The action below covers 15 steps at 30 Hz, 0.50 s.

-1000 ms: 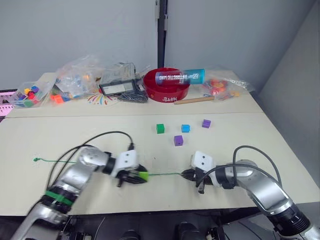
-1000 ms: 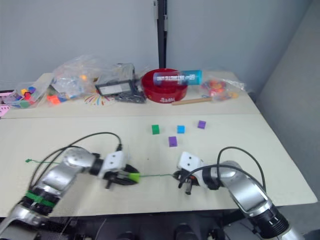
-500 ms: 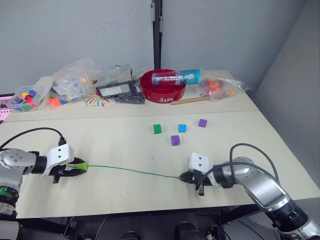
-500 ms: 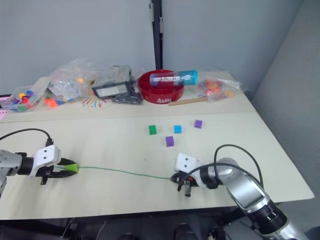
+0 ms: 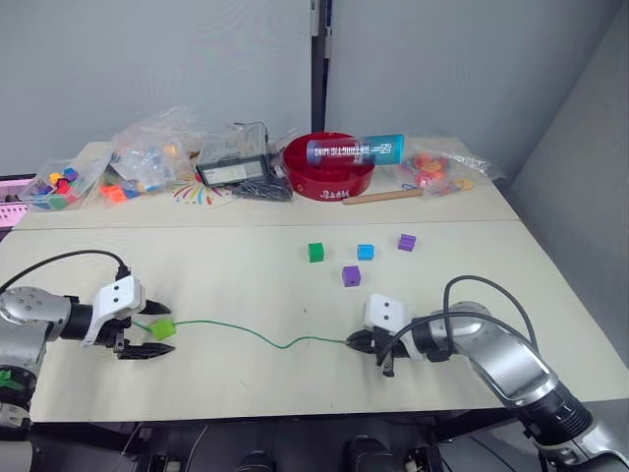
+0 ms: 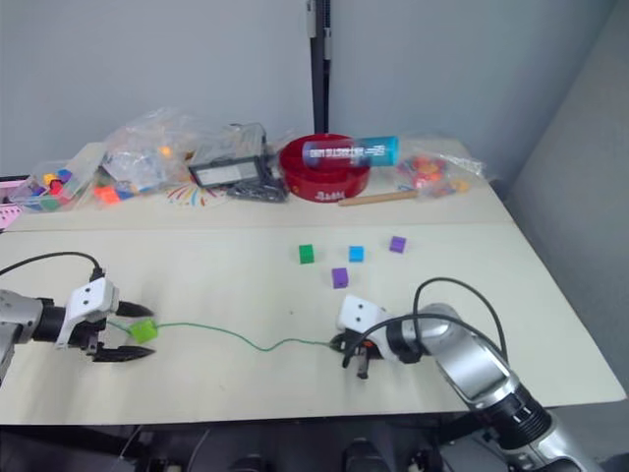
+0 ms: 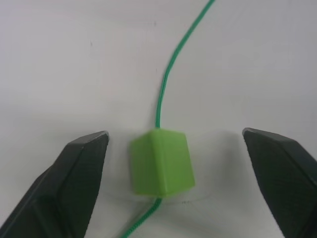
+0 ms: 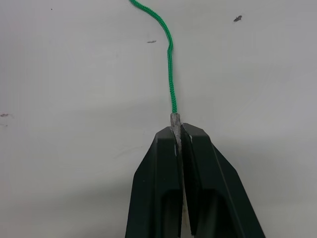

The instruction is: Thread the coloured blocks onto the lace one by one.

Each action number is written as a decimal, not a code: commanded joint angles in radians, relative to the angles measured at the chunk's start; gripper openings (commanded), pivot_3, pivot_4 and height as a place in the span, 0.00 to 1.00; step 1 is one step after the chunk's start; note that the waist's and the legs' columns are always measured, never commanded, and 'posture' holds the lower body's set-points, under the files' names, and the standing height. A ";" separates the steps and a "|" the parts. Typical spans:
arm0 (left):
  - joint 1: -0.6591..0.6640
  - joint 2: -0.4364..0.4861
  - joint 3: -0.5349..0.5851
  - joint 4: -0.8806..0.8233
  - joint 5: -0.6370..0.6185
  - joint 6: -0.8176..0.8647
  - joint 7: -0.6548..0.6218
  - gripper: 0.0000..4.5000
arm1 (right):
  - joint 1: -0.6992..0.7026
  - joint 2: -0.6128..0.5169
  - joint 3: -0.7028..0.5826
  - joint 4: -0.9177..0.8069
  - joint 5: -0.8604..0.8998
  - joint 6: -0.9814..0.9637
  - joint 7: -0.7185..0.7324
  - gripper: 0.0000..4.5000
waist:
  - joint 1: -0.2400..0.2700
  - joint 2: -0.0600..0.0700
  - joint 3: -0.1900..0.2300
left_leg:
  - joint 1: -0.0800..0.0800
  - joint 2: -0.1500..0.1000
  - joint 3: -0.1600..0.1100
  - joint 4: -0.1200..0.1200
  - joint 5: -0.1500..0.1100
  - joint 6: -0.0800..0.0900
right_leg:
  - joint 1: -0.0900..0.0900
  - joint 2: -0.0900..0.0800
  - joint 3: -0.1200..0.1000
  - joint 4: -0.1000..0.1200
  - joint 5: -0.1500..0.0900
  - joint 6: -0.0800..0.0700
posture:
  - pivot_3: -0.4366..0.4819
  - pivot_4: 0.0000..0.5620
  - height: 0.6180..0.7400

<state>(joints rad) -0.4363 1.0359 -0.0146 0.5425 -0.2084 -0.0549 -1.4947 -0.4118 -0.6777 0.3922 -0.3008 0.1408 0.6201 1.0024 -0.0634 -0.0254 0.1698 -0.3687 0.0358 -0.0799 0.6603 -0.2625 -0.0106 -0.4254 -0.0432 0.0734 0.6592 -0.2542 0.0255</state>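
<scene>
Right hand (image 8: 179, 130): pinching the pale tip of the lace (image 5: 257, 335), fingers closed, at lower right of the head view.
Left hand (image 7: 173, 163): standing wide open around the lime green block (image 7: 162, 162), gripping nothing, at lower left.
Lace: sagging slack across the worktop (image 5: 246, 280) between them.
Waiting blocks: dark green (image 5: 314, 253), blue (image 5: 365, 252), two purple (image 5: 405, 242), centre.
Advice: keep the tip pinched firmly while fetching the next block.

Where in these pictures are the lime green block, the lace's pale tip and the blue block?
lime green block (image 7: 161, 162), left wrist view, front face.
lace's pale tip (image 8: 175, 120), right wrist view, exposed end.
blue block (image 5: 365, 252), left eye view, top face.
</scene>
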 commanded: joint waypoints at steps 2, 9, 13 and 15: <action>-0.029 -0.015 0.011 -0.394 -0.160 0.307 0.003 0.99 | -0.030 0.031 0.014 -0.005 -0.003 -0.014 0.000 0.00 | 0.006 -0.004 0.003 | -0.001 0.000 0.000 0.000 0.000 0.000 | 0.000 0.000 0.000 -0.001 0.000 0.000 | 0.48 0.27 1.00; 0.018 -0.261 -0.122 -0.660 -0.143 0.445 0.217 0.99 | -0.060 0.067 0.041 0.024 -0.029 0.001 -0.025 0.00 | 0.004 -0.004 0.003 | -0.001 0.000 0.000 0.000 0.000 0.000 | 0.001 -0.001 0.000 -0.002 0.000 0.000 | 0.48 0.27 1.00; 0.009 -0.373 -0.240 -0.586 -0.014 0.334 0.286 0.99 | -0.072 0.079 0.043 0.024 -0.034 0.012 -0.029 0.00 | 0.002 -0.004 0.004 | 0.000 0.000 -0.001 0.001 0.000 0.000 | 0.001 0.000 0.000 -0.001 0.001 -0.001 | 0.48 0.27 1.00; -0.002 -0.423 -0.275 -0.541 0.031 0.293 0.322 0.99 | -0.070 0.078 0.041 0.015 -0.037 0.022 -0.031 0.00 | 0.004 -0.004 0.003 | 0.000 -0.001 -0.001 0.001 0.000 0.000 | 0.001 0.000 0.000 -0.001 0.001 -0.001 | 0.48 0.27 1.00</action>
<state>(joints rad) -0.4225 0.6278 -0.2693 -0.0138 -0.2119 0.2829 -1.1979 -0.4705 -0.5997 0.4396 -0.2586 0.1020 0.6352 0.9780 -0.0594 -0.0290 0.1733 -0.3685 0.0349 -0.0806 0.6609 -0.2626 -0.0106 -0.4240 -0.0437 0.0732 0.6578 -0.2534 0.0243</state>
